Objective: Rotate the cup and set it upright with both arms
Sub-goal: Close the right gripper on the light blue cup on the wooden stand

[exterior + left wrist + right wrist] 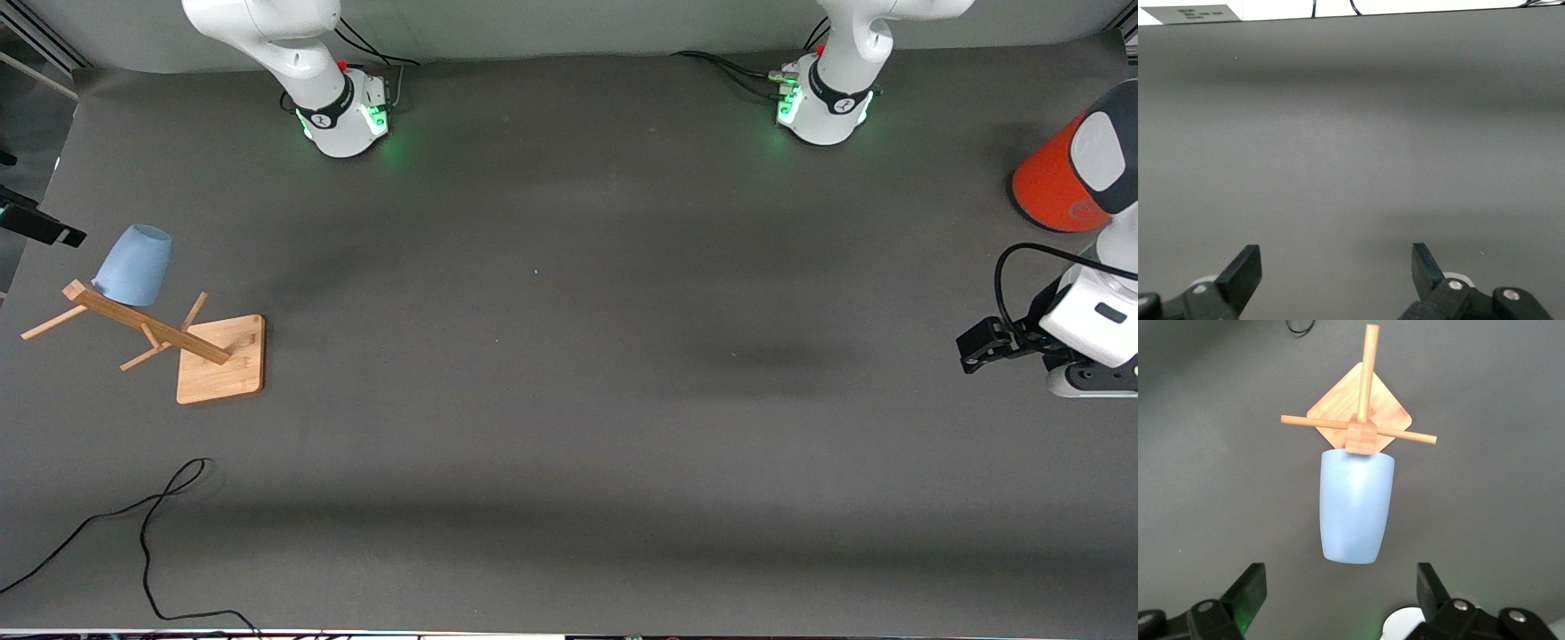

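The light-blue cup (133,264) hangs upside down on a peg of a leaning wooden rack (222,357) at the right arm's end of the table. In the right wrist view the cup (1355,510) has its closed bottom toward my right gripper (1340,577). That gripper is open and empty, over the cup and apart from it. My left gripper (1336,257) is open and empty over bare mat. The left arm's wrist (1095,324) shows at the left arm's end of the table.
A large orange can (1053,191) stands at the left arm's end, partly covered by the left arm. A black cable (147,524) lies on the mat nearer the front camera than the rack. The rack's pegs (1395,435) stick out sideways by the cup's rim.
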Controlling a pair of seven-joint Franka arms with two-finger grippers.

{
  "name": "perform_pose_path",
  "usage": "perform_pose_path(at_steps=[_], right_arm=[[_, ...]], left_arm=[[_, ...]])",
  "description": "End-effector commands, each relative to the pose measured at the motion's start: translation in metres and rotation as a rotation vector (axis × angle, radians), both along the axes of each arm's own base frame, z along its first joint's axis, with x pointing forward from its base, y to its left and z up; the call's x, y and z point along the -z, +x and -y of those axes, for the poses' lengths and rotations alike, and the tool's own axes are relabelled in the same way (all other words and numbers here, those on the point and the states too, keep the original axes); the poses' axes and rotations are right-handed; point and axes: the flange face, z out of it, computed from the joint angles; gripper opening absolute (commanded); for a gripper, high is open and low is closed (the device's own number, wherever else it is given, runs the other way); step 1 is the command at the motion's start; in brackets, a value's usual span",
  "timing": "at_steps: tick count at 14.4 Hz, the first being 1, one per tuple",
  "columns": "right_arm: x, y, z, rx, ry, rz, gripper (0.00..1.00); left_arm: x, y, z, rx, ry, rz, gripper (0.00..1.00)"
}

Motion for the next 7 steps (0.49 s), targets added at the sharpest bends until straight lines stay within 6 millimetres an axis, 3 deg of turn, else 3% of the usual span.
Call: perform_pose_path(at_steps=[1, 7], right_arm=[[0.024, 0.0, -0.002, 0.035, -0.016, 0.013, 1.0], [0.094, -0.003, 0.011, 0.057, -0.007, 0.052, 1.0]], left_arm=[[-0.004, 0.002, 0.002, -0.011, 0.008, -0.002, 1.0], [-0.004, 0.002, 0.002, -0.011, 0.007, -0.002, 1.0]])
